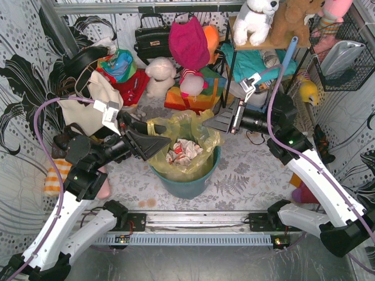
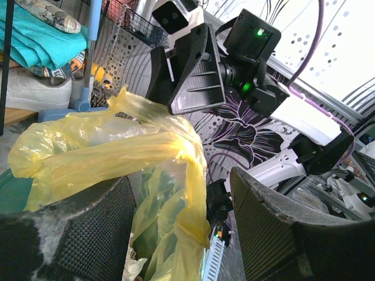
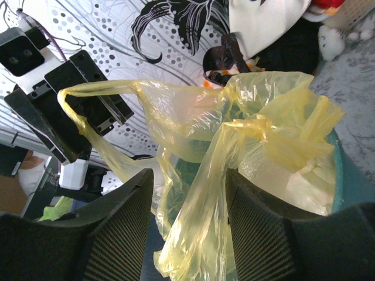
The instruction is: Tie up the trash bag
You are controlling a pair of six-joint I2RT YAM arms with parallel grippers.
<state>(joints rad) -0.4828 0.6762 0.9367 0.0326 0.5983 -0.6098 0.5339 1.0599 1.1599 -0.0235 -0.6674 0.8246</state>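
Observation:
The trash bag (image 1: 186,136), thin yellow plastic with crumpled white-and-red paper (image 1: 183,152) inside, lines the teal bin (image 1: 187,184) at the middle. My left gripper (image 1: 147,143) is at the bag's left rim. In the left wrist view (image 2: 181,193) its jaws stand wide apart with a yellow strip of the bag (image 2: 187,175) hanging between them, not clamped. My right gripper (image 1: 222,120) is at the bag's far right rim. In the right wrist view (image 3: 190,181) it is open with a bag flap (image 3: 234,193) hanging between the fingers.
A cream tote bag (image 1: 96,102) lies at the back left. A black handbag (image 1: 153,38), plush toys (image 1: 159,76) and a shelf rack (image 1: 258,70) crowd the back. A wire basket (image 1: 343,55) hangs at the right. A metal rail (image 1: 193,225) runs in front.

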